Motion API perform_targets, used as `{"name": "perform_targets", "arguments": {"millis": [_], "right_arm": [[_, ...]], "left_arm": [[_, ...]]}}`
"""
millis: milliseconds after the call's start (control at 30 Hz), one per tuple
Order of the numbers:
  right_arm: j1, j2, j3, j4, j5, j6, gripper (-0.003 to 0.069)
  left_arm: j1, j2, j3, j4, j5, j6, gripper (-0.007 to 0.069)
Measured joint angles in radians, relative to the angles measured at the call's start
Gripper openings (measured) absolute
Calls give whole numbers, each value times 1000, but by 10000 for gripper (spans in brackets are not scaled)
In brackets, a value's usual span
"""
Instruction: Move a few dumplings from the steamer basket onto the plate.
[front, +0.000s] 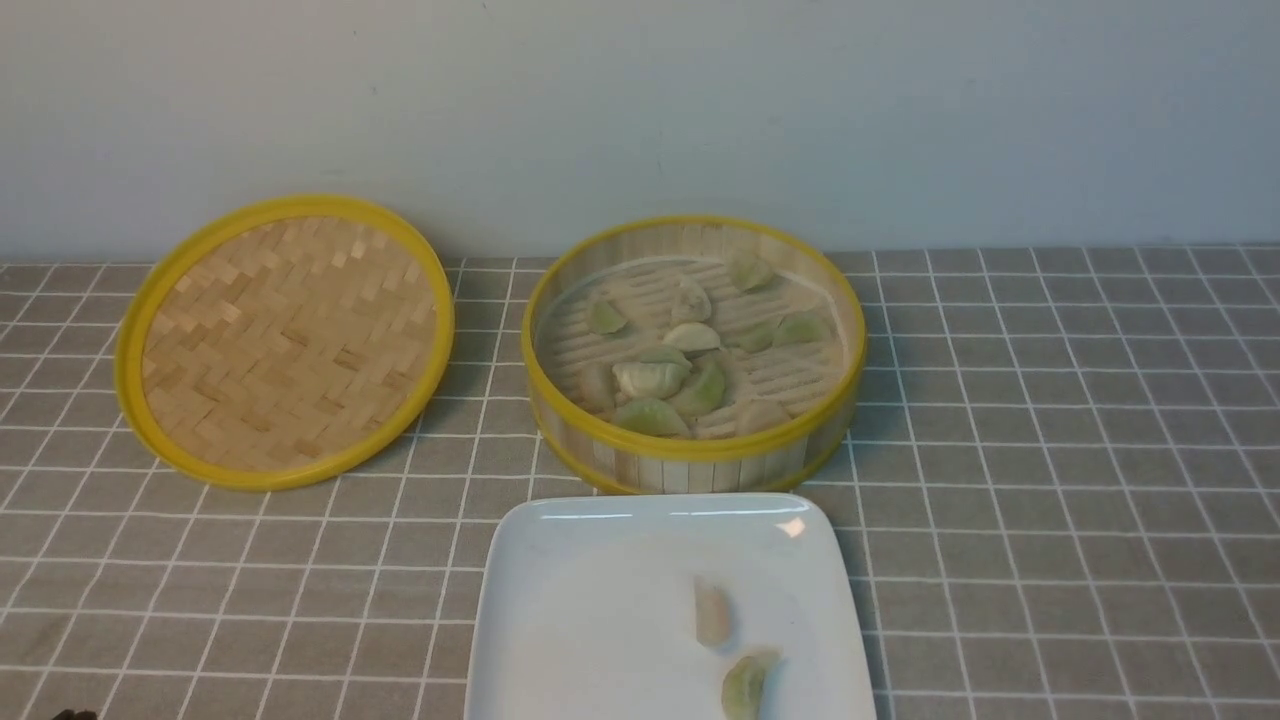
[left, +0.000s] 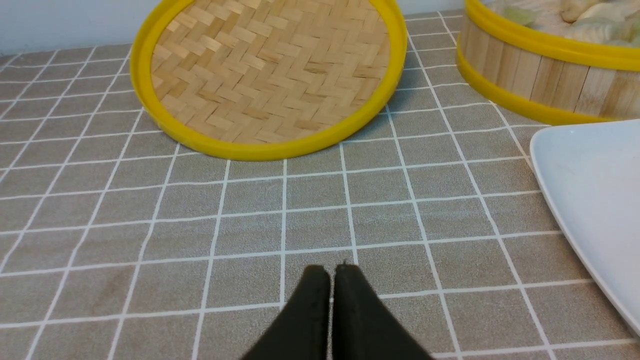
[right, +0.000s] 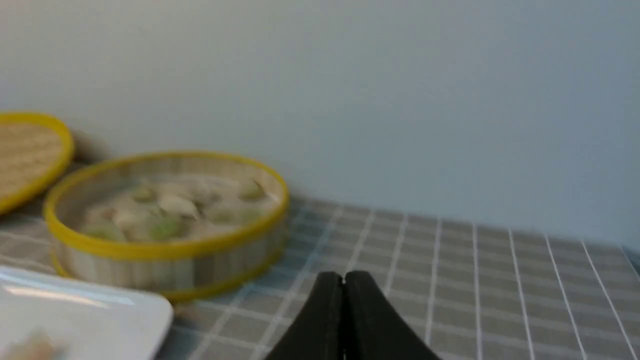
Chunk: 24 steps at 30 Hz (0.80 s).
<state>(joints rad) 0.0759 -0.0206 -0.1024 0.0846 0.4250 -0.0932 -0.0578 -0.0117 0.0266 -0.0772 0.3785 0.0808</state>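
Observation:
The steamer basket (front: 690, 452) stands at the middle back of the table and holds several green and whitish dumplings (front: 652, 378). The white plate (front: 560, 600) lies just in front of it with two dumplings on it, a beige one (front: 712, 612) and a green one (front: 746, 685). My left gripper (left: 332, 270) is shut and empty, low over the cloth, in front of the lid and to the left of the plate (left: 595, 200). My right gripper (right: 343, 276) is shut and empty, to the right of the basket (right: 165, 260). Neither gripper shows in the front view.
The flat woven lid (front: 285, 340) leans against the back wall to the left of the basket. A grey cloth with a white grid (front: 1050, 450) covers the table. The wall (front: 640, 100) runs close behind the basket and lid.

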Motion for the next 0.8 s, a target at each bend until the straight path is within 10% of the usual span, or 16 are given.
{"name": "perform_targets", "arguments": {"millis": [800], "right_arm": [[-115,2,121,-6,-35,4,-15]], "left_arm": [[0,0,0,0,0,0,-5]]}}
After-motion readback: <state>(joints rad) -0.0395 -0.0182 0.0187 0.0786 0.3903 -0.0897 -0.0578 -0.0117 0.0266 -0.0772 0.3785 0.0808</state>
